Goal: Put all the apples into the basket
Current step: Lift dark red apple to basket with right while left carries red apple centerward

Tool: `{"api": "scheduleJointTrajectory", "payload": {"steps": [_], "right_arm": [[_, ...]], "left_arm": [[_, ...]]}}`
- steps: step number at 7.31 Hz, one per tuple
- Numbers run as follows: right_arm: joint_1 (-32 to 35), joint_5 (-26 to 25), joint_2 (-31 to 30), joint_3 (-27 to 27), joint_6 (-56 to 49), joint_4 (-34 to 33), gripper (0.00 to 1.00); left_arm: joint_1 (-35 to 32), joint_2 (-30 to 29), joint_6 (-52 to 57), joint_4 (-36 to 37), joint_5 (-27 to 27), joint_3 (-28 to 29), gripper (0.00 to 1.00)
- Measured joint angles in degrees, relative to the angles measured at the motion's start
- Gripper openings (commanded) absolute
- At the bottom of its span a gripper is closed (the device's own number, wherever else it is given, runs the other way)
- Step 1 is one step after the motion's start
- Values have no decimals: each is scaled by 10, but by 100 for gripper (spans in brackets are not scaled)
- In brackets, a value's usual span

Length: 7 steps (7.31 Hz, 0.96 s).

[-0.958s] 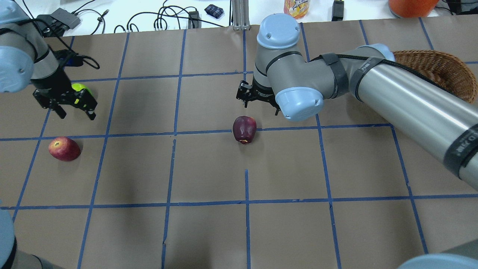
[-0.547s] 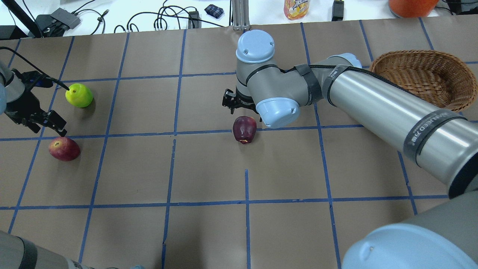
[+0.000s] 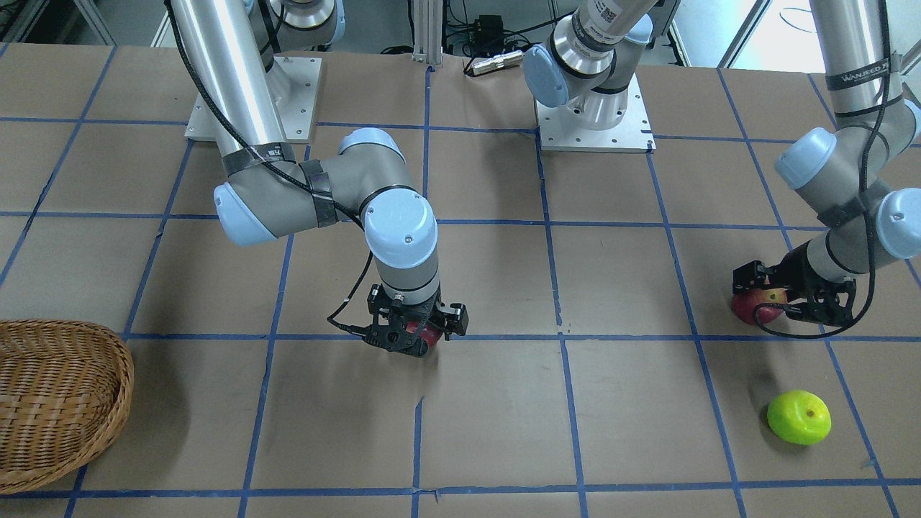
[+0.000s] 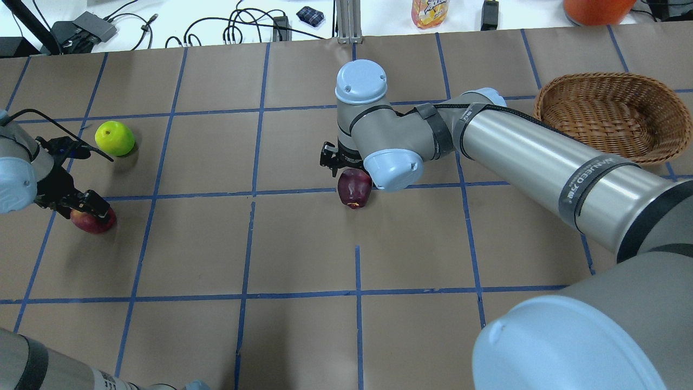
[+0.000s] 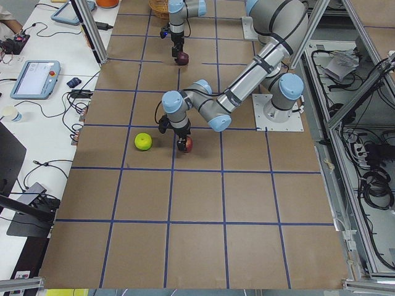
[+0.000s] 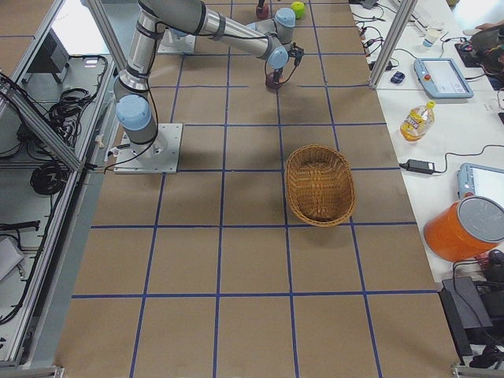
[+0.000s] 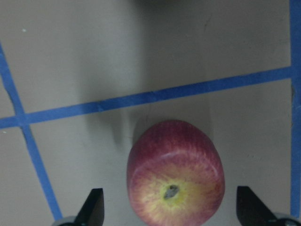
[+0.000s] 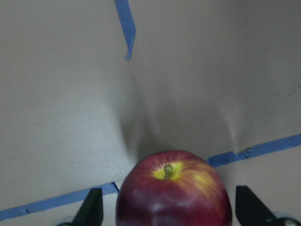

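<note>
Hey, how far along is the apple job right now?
Nothing done: the basket is empty. In hand: the open left gripper straddles one red apple, the open right gripper the darker red apple; neither is gripped. Left: closing, carrying both over, then the green apple.

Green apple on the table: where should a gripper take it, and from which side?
The green apple is probably best taken across its widest middle, straight down from above. It sits alone on the table with its dimple turned roughly upward, so its round flanks are free on every side.
</note>
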Motion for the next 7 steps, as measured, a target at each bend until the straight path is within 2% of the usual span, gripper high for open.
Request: {"api": "scheduleJointTrajectory", "payload": {"steps": [1, 2, 3, 4, 6, 7], "right_arm": [[0, -1, 5, 0, -2, 0, 0], [0, -2, 5, -1, -5, 4, 0], [-2, -5, -6, -3, -15, 17, 0], [-5, -6, -23, -8, -32, 41, 0], [-20, -8, -50, -36, -71, 108, 0], [-41, -14, -67, -65, -98, 173, 0]], "left_arm": [[0, -5, 2, 10, -1, -3, 81], [0, -8, 3, 20, -1, -4, 48], [0, -10, 5, 28, -2, -3, 31], [-1, -9, 6, 32, -3, -1, 27], [-24, 6, -3, 22, -20, 8, 27], [-59, 20, -24, -2, -32, 16, 27]]}}
